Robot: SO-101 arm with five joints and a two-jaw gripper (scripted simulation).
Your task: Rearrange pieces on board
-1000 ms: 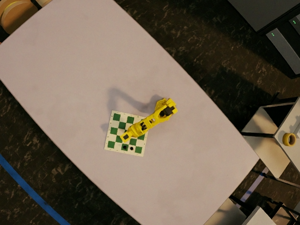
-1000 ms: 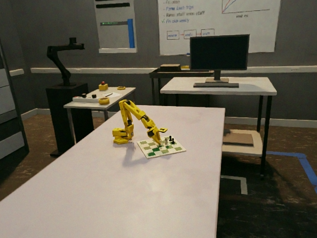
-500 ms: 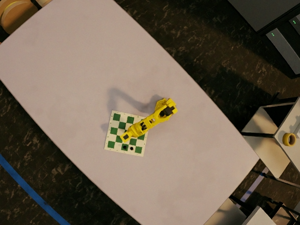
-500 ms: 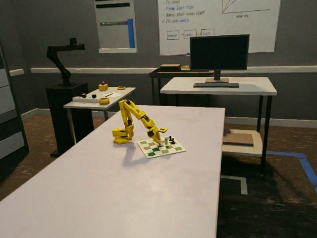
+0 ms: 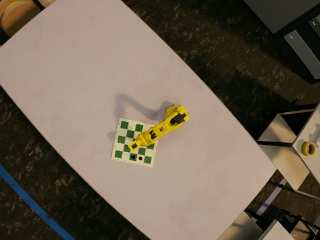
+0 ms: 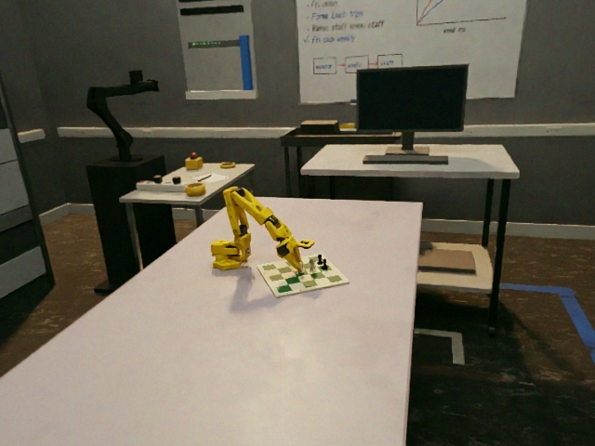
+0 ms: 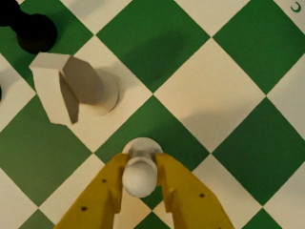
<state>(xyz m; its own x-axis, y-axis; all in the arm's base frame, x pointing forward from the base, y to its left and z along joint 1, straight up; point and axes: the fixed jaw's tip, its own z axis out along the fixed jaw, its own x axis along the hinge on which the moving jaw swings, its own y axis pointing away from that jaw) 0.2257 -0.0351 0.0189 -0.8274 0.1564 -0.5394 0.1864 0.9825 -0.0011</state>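
I have the gripper (image 7: 139, 178) pinched on the head of a white pawn (image 7: 139, 176); both yellow fingers sit snug against its round top. The pawn's base looks down on a green square of the board (image 5: 115, 157), so I judge the grasp is made and the lift hasn't started. I can't read the square labels from here, so I can't say which of the three moves this is.

Neighbours: a taller white piece (image 7: 71, 91) stands on the next cream square up-left in the wrist view, close to my left finger's path. A black piece (image 7: 33, 31) sits beyond it, and the top view shows two black pieces (image 5: 133, 156) on the near row.

For the lift:
- Go straight up first, no sideways drift, until the pawn's base is above the tall white piece.
- Keep the squeeze steady; the grip is on a round head, so the pawn could swing or slip.
- Travel high, come down centred, release only once it's seated upright.
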